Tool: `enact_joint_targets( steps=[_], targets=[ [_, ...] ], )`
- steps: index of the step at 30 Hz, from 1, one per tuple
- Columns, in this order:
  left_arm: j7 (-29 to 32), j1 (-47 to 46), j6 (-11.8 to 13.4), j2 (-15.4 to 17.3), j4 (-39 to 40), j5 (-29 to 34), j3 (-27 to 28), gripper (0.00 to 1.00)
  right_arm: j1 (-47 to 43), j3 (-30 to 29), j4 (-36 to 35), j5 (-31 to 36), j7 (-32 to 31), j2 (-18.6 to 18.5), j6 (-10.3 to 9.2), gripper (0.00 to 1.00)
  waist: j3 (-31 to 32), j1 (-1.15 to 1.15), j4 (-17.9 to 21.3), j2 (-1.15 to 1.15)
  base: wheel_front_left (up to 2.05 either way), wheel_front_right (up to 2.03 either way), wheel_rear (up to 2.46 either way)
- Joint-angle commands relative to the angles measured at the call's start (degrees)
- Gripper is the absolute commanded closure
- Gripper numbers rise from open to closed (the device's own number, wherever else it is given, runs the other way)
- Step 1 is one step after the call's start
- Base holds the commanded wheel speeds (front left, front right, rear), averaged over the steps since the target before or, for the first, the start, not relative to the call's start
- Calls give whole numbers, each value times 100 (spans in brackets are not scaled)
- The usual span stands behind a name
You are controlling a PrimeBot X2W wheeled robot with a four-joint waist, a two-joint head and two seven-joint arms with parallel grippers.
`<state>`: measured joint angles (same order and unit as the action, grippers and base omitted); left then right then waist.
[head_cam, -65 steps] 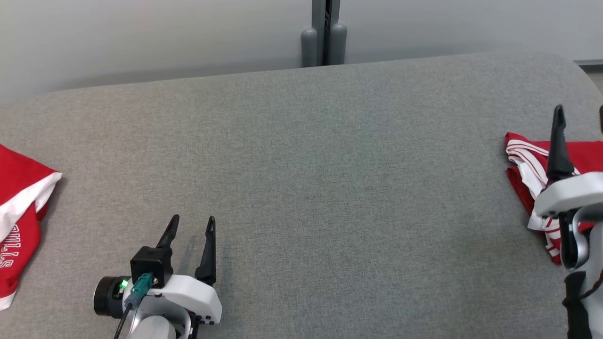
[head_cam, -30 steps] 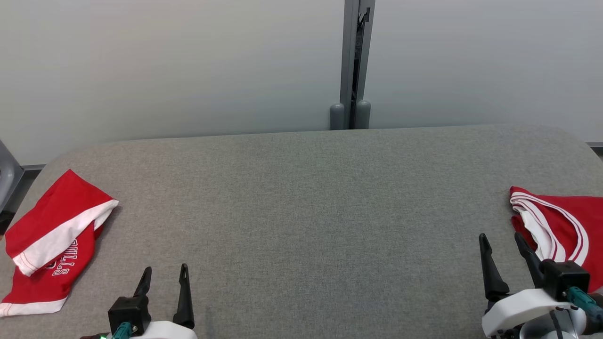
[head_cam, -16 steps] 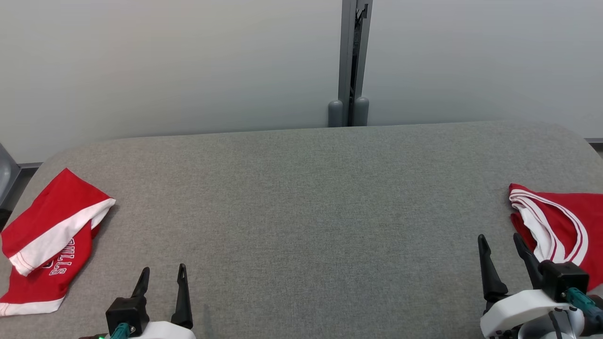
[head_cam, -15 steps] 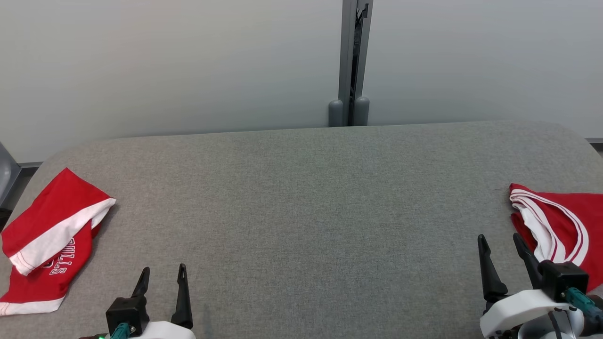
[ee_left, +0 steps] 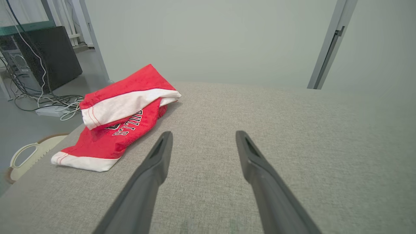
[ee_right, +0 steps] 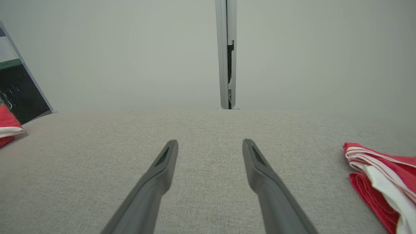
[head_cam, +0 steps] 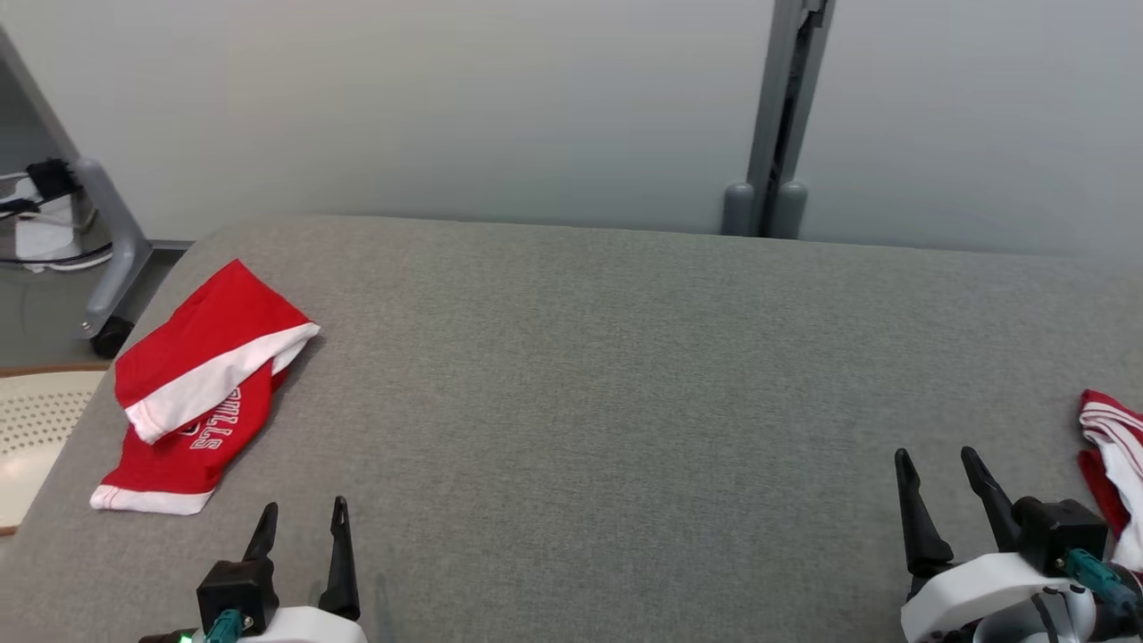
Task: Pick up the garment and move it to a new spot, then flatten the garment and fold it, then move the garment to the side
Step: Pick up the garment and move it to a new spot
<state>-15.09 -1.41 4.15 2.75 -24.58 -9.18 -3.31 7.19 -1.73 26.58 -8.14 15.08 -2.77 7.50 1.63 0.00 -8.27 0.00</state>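
Head view: looked forward and down from above the near edge of the grey worktop (head_cam: 625,357), toward the wall (head_cam: 446,107).
Left wrist view: sat low and close over the worktop, facing along the left gripper (ee_left: 204,133).
Right wrist view: equally low, along the right gripper (ee_right: 210,141).
Shared: all three caught the red shorts (head_cam: 201,375) and grey post (head_cam: 786,116).

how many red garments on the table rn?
2. The lettered red garment lies at the left end of the table. The striped red garment lies at the right end, beside the right claw, partly cut off by the frame. More may sit beyond view.
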Motion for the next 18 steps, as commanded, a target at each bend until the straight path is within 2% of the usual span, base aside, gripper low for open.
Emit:
enact_joint_targets(
  steps=[1, 12, 18],
  targets=[
    [-8, -29, -6, 29, 7, 35, 24, 0, -56, -7, 0, -28, 10, -31, -2, 0, -31, 0, -251, 0, 0, 0, 0],
    [-8, 82, -2, 28, 38, 40, 303, 0, -12, 161, 23, -127, 10, -32, -2, 0, -54, 0, -1215, 0, 0, 0, 0],
    [-8, 131, 9, 26, 7, 81, 456, 0, -18, 237, 37, -141, 10, -32, -2, 0, -63, 0, -1613, 0, 0, 0, 0]
  ],
)
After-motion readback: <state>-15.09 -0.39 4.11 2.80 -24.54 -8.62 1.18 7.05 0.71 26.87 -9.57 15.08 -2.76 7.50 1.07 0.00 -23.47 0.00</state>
